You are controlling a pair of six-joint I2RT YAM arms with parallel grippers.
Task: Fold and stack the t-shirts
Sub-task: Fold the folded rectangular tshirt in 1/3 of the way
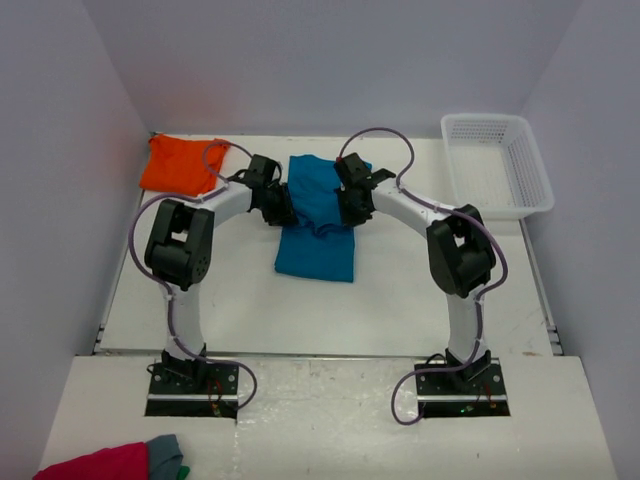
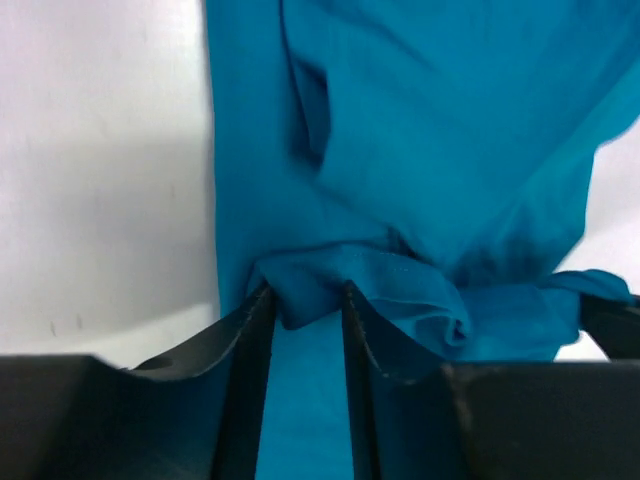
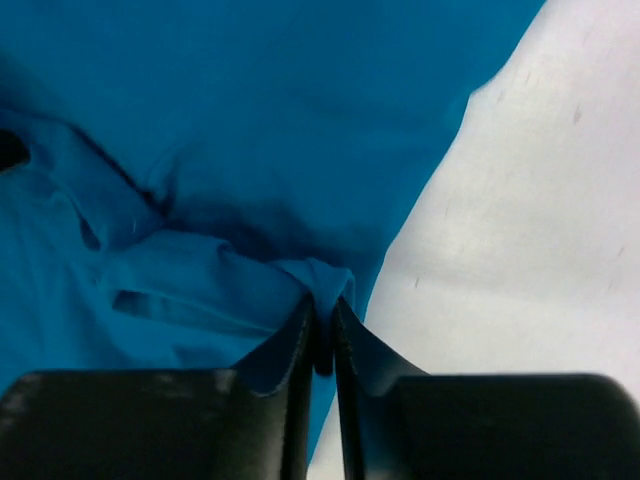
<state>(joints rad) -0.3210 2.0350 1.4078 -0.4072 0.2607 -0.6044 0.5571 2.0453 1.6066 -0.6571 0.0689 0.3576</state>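
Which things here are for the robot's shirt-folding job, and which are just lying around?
For the job:
- teal t-shirt, mid-table, pinched by the right end effector
- orange t-shirt, far left corner

Just lying about:
- white basket, far right
- pink cloth, near left corner
- grey cloth, beside the pink one

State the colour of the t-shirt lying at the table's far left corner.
Bright orange t-shirt; top external view shows it best.
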